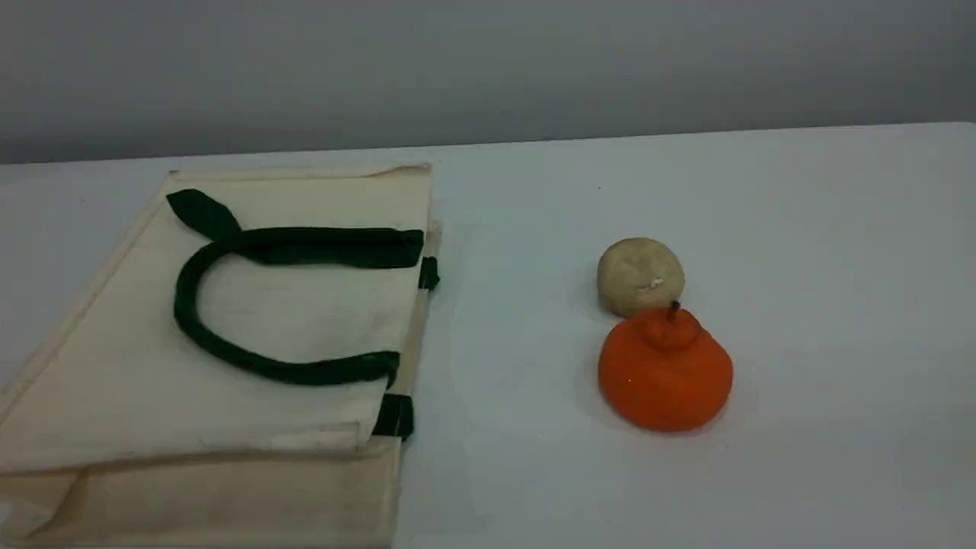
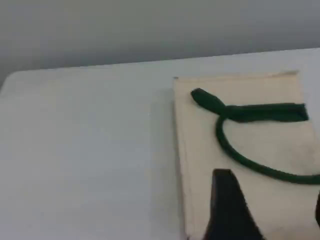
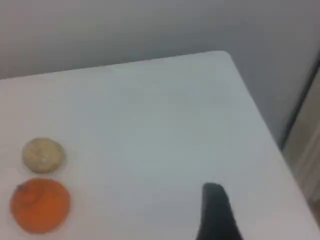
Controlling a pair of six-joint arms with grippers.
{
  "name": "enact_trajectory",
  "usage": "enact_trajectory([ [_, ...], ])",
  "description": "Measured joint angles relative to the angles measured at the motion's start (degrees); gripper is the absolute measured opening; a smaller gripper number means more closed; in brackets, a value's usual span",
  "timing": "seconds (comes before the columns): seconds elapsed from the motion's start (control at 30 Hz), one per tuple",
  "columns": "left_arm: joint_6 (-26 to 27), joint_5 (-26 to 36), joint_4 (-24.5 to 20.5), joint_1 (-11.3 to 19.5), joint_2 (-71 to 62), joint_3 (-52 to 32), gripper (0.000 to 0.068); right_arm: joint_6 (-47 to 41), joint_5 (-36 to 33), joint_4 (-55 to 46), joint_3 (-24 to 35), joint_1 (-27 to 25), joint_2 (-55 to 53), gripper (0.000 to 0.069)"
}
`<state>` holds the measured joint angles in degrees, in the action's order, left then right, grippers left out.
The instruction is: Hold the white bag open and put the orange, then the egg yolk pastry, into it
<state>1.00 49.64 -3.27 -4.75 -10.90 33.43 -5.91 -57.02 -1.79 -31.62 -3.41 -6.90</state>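
1. The bag (image 1: 305, 335) is lying flat on the table (image 1: 801, 229). It is cream canvas, and its mouth is pressed shut and facing right.
2. Its dark green handle (image 1: 183, 305) is lying on the top panel in a loop that is curving away from the rim. Green patches (image 1: 428, 272) are showing along the rim edge.
3. The orange (image 1: 665, 374) is sitting well to the right of the bag, off its rim side. It is bright and bumpy, with its knobbed top up and a short brown stem.
4. The pastry (image 1: 639, 274) is sitting just behind the orange, about as far right of the bag. It is pale beige, matte and domed, with a small whitish mark. Whether the two are touching cannot be told.
5. The left gripper (image 2: 270, 207) is hovering high on the near side of the bag. Its fingers are standing apart: one dark finger (image 2: 226, 205) is showing low in the left wrist view and a sliver of the other at the right edge. Only the flat canvas and handle are showing beyond them, and they are gripping nothing.
6. The right gripper (image 3: 216, 212) is hanging over bare table far right of the bag, beyond the orange and pastry. Only one finger is showing, with nothing against it; the jaws are standing wide and holding nothing.
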Motion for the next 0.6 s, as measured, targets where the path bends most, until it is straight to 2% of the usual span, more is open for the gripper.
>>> enact_trajectory([
  [0.23, -5.62, -7.29, 0.11, 0.00, -20.15, 4.47, 0.0374, 3.43, 10.17, 7.66, -1.30, 0.00, -12.81, 0.0408],
  [0.4, -6.30, -10.31, 0.17, 0.00, -34.53, 7.17, 0.0374, 5.91, 17.30, 15.17, -1.30, 0.00, -22.44, 0.0408],
  [0.6, -11.42, -17.23, 0.17, 0.00, -50.51, 9.08, 0.0374, 12.74, 23.78, 24.47, -1.30, 0.00, -34.70, 0.0408],
])
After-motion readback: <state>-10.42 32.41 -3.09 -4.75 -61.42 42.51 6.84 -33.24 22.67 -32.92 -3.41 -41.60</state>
